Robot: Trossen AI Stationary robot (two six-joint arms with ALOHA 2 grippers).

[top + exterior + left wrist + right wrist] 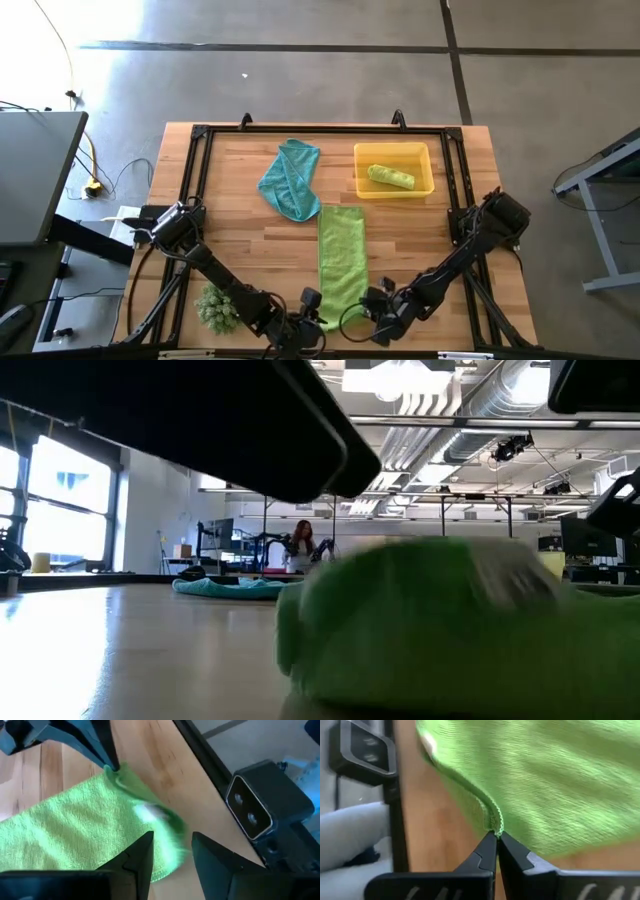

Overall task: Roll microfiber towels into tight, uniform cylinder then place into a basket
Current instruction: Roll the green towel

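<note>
Two grippers work the near end of the flat green towel [342, 262]: my right gripper [496, 836] is pinched tight on its hem, my left gripper [171, 851] stands open just over the other corner. A rolled green towel [390, 177] lies in the basket [424, 187]; the teal towel [291, 180] sits crumpled beside it.

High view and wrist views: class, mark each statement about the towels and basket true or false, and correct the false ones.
1. A rolled green towel lies in the basket. True.
2. The blue towel is in the basket. False: it lies crumpled on the table, beside the basket.
3. The right gripper pinches the flat green towel's edge. True.
4. The left gripper is shut. False: its jaws stand apart at the towel's end.
</note>
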